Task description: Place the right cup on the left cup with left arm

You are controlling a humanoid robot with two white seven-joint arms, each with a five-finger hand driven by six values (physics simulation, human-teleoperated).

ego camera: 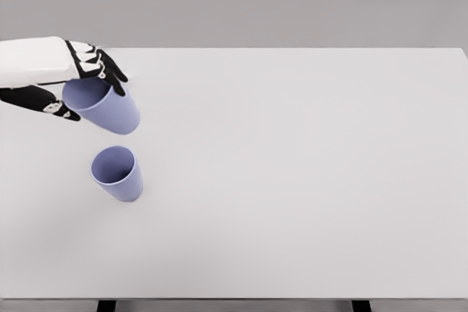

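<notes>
Left hand (pixel 77 78), upper left of frame: fingers closed round the rim of a lavender plastic tumbler (pixel 102 106), held off the table.
Looks light, rigid, smooth, so rim grip could slip; matching target cup (pixel 117 173) stands just below on the white table (pixel 307 180).

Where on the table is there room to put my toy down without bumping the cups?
The whole middle and right of the table is bare, from the cups across to the right edge. The front strip below the standing cup is free too. It is crowded at the left: the left robot hand holds the other cup close above the standing one.
</notes>
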